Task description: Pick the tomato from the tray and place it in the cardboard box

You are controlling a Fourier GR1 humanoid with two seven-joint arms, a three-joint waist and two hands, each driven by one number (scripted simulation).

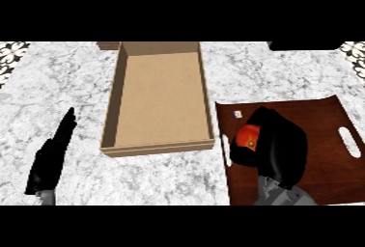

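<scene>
Marbled surface (pixel 64 87) carries the tray (pixel 321 116), where the tomato (pixel 249 138) is clasped by the curled right hand (pixel 279 149); lifting toward the cardboard box (pixel 158 91) is judged next.

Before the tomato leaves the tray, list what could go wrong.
1. The right hand hides most of the tomato, so its hold cannot be checked; it might slip on lifting.
2. The cardboard box wall nearest the tray stands between them; a low carry could hit it.
</scene>
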